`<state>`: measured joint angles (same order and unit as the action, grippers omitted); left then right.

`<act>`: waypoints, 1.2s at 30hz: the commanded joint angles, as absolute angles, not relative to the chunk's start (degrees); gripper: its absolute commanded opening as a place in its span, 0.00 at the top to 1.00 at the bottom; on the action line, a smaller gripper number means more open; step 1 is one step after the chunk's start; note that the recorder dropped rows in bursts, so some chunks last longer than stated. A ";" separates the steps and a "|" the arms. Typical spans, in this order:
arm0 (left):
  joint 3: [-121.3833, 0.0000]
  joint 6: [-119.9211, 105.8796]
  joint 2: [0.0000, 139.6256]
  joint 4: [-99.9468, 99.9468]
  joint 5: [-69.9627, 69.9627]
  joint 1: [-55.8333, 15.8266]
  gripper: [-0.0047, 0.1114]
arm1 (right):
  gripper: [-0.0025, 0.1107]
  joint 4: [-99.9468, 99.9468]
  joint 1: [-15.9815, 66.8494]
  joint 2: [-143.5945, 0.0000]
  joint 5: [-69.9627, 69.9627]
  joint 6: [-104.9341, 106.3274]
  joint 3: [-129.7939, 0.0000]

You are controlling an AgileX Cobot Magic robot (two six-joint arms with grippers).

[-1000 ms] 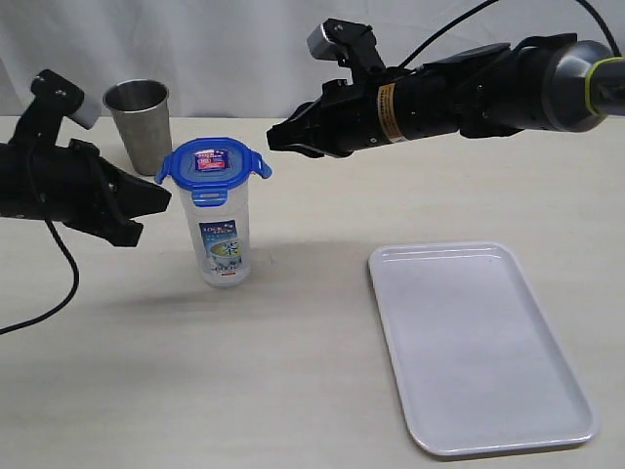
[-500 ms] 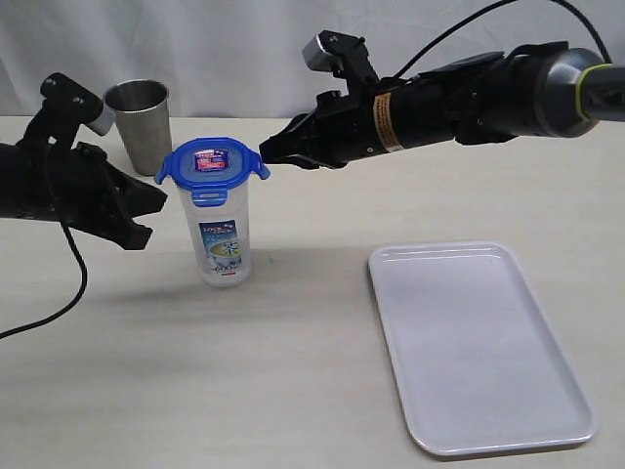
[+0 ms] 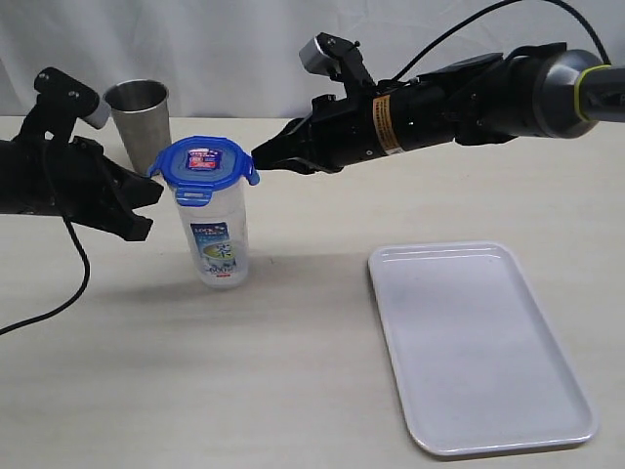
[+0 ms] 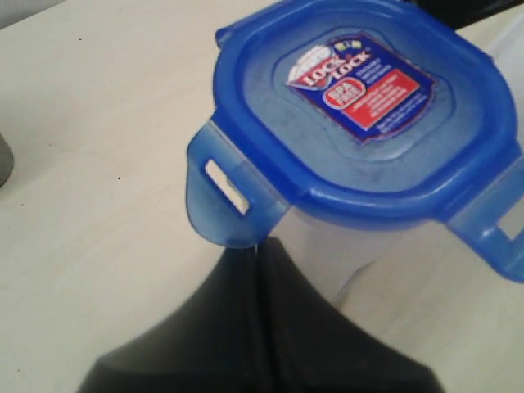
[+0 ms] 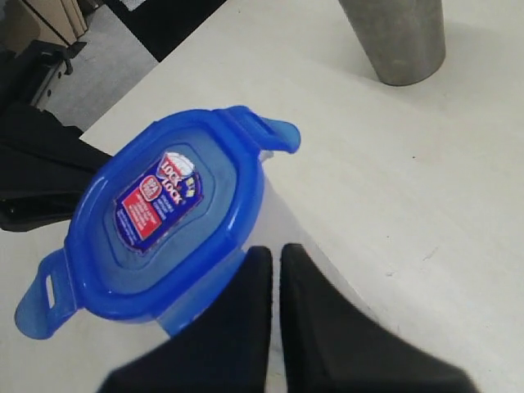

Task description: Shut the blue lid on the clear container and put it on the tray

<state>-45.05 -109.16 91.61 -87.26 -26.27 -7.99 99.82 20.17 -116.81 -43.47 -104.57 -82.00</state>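
Note:
The clear container (image 3: 217, 239) stands on the table, leaning slightly left, with the blue lid (image 3: 203, 160) on top. My right gripper (image 3: 260, 156) is shut, its tips touching the lid's right-hand flap (image 5: 201, 304); the right wrist view shows the lid (image 5: 160, 225) just beyond the fingertips (image 5: 259, 260). My left gripper (image 3: 154, 191) is shut and sits just below the lid's left flap (image 4: 219, 196), beside the container wall (image 4: 327, 254). At least two flaps stick outward. The white tray (image 3: 479, 342) lies at the front right with nothing on it.
A steel cup (image 3: 138, 122) stands behind and to the left of the container, close to the left arm; it also shows in the right wrist view as the steel cup (image 5: 397, 37). A white backdrop closes the far side.
My right gripper moved left and down onto the lid's right flap. The container's top shifted slightly left and now leans. The left gripper stayed close at the lid's left side.

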 commanded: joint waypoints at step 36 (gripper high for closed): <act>-45.44 -106.26 91.63 -84.18 -28.82 -8.29 0.96 | 0.94 99.95 22.52 -116.49 -33.77 -81.59 -82.29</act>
